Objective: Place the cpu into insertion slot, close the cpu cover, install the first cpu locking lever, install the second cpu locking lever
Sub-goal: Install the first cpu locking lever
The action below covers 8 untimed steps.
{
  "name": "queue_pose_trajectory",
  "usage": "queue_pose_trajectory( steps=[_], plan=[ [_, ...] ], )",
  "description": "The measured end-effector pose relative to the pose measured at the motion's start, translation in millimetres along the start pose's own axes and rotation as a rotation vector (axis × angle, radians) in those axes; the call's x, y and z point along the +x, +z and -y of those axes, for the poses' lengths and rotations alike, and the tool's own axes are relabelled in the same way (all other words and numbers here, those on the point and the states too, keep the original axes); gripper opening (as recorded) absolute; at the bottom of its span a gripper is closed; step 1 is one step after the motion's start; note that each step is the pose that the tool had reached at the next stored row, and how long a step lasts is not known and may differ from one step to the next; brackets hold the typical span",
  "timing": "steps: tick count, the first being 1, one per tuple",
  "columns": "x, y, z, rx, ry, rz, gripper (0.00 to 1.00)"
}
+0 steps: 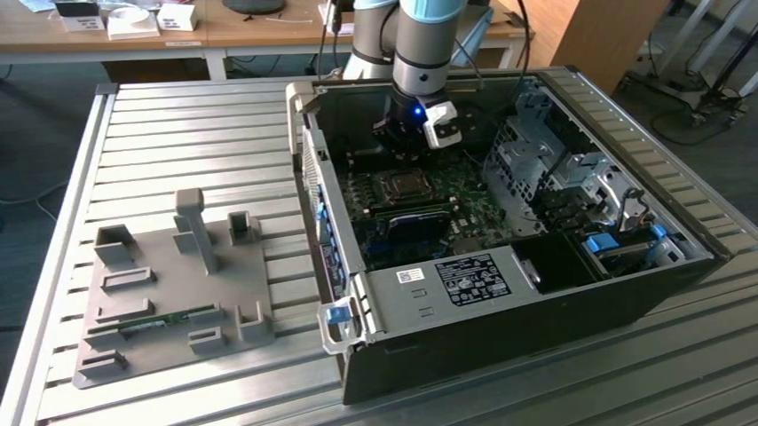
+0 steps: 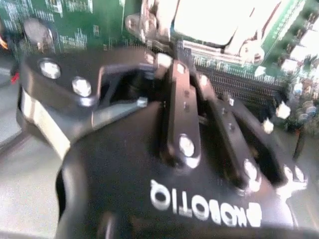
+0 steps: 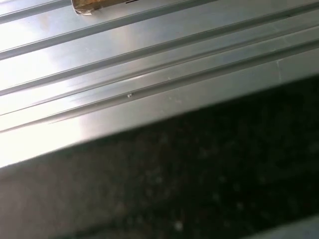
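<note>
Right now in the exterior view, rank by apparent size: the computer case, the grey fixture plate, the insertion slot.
1. Computer case, largest.
2. Grey fixture plate.
3. Insertion slot, smallest, below the gripper.

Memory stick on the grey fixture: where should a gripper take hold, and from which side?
The memory stick seems to sit on edge in a groove of the grey fixture, top edge free. So likely pinch its flat faces mid-length, coming straight from above.

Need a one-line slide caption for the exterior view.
Robot arm's claw lowered inside an open computer case, just above the insertion slot on the green motherboard.
</note>
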State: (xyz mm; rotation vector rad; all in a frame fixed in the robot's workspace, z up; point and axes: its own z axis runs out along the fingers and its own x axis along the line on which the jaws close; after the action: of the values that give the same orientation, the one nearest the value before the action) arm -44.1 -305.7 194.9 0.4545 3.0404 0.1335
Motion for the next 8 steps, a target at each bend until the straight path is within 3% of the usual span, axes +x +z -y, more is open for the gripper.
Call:
queue_pose_trajectory(
  steps=[8],
  plan=[
    [-0.2,-3.8,-0.4,-0.0055,0.001,-0.0014,0.11]
  ],
)
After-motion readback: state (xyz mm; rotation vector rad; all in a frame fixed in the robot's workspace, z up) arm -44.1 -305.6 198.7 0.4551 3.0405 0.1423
